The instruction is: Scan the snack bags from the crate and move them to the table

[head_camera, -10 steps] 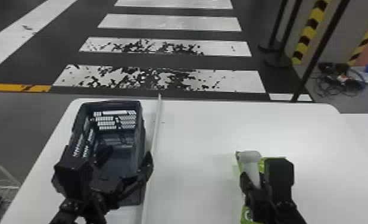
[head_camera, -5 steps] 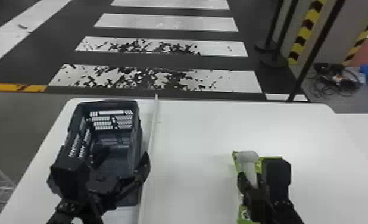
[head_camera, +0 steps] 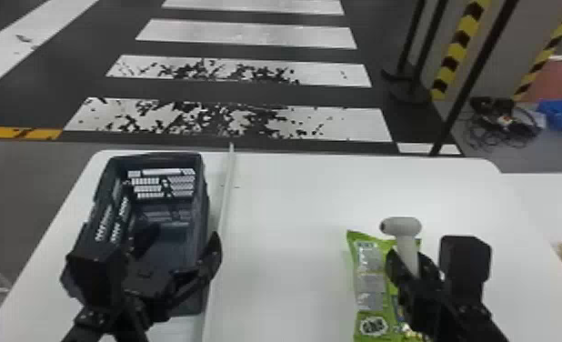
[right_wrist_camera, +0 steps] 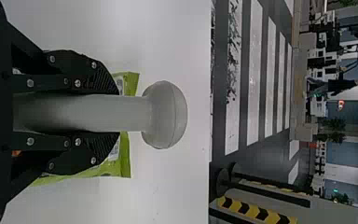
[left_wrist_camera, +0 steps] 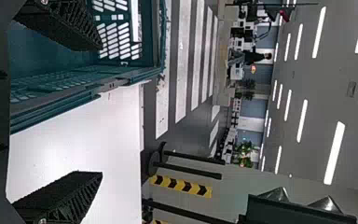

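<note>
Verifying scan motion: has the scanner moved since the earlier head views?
Yes. In the head view, the scanner, held in the right gripper, has shifted right and slightly up, judged against the green snack bag on the table.

Snack bag (head_camera: pixel 370 264) by the black right gripper (head_camera: pixel 411 264) is lime green with pale grey label blocks — scanner (head_camera: pixel 402 226) in that gripper's plain light grey. Crate (head_camera: pixel 202 204) by the black left gripper (head_camera: pixel 182 238) looks dark blue-grey.

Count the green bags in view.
1: the green bag lies on the table, partly behind the right pincer and scanner. More could be hidden in the crate, behind the left pincer.
</note>
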Controlling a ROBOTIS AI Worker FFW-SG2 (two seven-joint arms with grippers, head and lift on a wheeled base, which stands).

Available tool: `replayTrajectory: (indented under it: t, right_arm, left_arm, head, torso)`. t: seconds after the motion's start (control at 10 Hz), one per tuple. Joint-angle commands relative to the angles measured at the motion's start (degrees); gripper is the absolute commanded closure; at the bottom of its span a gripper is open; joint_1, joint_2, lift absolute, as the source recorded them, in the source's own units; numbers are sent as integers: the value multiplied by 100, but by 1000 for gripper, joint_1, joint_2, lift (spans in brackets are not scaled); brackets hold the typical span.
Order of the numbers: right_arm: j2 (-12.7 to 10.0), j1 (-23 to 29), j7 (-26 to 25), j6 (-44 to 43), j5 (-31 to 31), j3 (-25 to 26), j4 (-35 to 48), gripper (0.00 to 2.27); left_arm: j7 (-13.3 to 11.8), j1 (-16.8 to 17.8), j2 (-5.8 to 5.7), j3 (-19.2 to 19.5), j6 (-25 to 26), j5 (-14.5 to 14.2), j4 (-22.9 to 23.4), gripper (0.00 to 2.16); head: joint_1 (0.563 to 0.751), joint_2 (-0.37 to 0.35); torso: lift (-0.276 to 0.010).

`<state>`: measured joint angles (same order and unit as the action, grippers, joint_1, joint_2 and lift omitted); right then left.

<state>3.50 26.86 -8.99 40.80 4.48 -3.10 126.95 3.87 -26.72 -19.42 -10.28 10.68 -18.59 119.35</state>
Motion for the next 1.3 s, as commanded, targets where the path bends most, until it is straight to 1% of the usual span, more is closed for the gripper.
replayTrajectory:
  t: [0.0,0.1,0.2,0.3,0.4,0.5,0.6,0.8,1.0,1.2]
  right_arm:
    - [256,153,37,-59,457,636,137,2240]
    - [274,179,266,-129,695,1137,67,2240]
    - [265,179,477,-305,695,1532,-144,2240]
    - [256,126,784,-445,826,1919,-399,2240]
    - [239,3,1039,-428,853,2209,-628,2240]
    - [247,-128,1250,-393,1002,2490,-865,2240]
    - [274,-243,1408,-375,1081,2639,-1076,2240]
    - [309,-515,1795,-445,1125,2771,-1612,2240]
    - [414,-770,2032,-516,1204,2763,-2245,2243]
    - [485,-955,2155,-937,1134,2692,-2755,2240]
  left_arm:
    - [0,9,-1,-9,0,4,0,33]
    - [0,0,-1,-9,0,4,9,33]
    - [0,0,-9,-9,0,4,9,33]
    - [0,-26,-9,-9,18,31,9,33]
    - [0,-35,-1,-18,18,83,9,33]
    - [9,-44,8,-44,35,101,9,33]
    - [9,-61,17,-62,18,145,18,33]
    - [26,-114,34,-79,18,206,35,33]
    - [35,-184,52,-88,18,277,44,33]
    - [70,-281,70,-88,18,382,79,33]
  head:
    - [695,-67]
    - [695,-109]
    - [695,-156]
    - [695,-199]
    - [695,-246]
    - [695,-266]
    - [695,-298]
    - [695,-334]
    - [695,-347]
    - [695,-350]
  torso:
    - [-95]
    - [-95]
    - [-95]
    - [-95]
    - [-95]
    - [-95]
    - [-95]
    - [-95]
    - [-95]
    - [-95]
